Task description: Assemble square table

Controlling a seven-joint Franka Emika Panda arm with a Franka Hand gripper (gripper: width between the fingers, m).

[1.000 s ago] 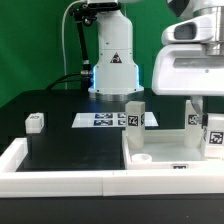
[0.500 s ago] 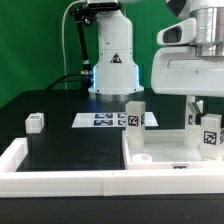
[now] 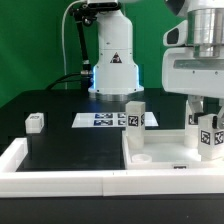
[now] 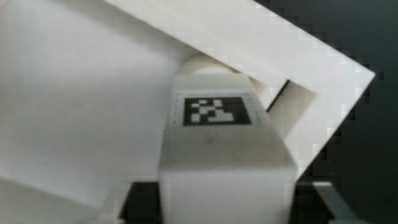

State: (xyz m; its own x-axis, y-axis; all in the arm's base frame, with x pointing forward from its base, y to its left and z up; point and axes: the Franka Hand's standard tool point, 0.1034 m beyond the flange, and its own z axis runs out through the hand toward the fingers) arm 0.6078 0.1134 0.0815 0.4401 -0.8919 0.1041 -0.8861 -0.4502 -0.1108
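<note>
Fingers (image 3: 197, 106): partly closed, one on each side of a leg, at the right edge of the exterior view.
Gripper (image 3: 208, 112): pointing straight down, clamped on the held leg (image 3: 210, 138).
Held leg: upright, tag facing the camera, low over the far right part of the table top (image 3: 170, 158). I cannot tell whether its foot touches the top.
Wrist view: the held leg (image 4: 222, 165) fills the middle and shows one tag, with the white table top (image 4: 89, 120) behind it.
Table top: one, flat, in the lower right of the exterior view, against the white rim bar (image 3: 60, 180).
Legs, counted: four.
Corner leg (image 3: 135, 114): upright at the top's far corner toward the exterior view's left, tag showing.
Rear leg (image 3: 193, 120): upright, just beside the held leg on the exterior view's left, partly hidden by it.
Loose leg (image 3: 36, 122): alone on the black surface (image 3: 70, 150) at the left of the frame, well apart from the others.
Marker board (image 3: 100, 120): one, flat at frame centre, between the loose leg and the corner leg.
Arm base (image 3: 112, 60): one, upper centre.
</note>
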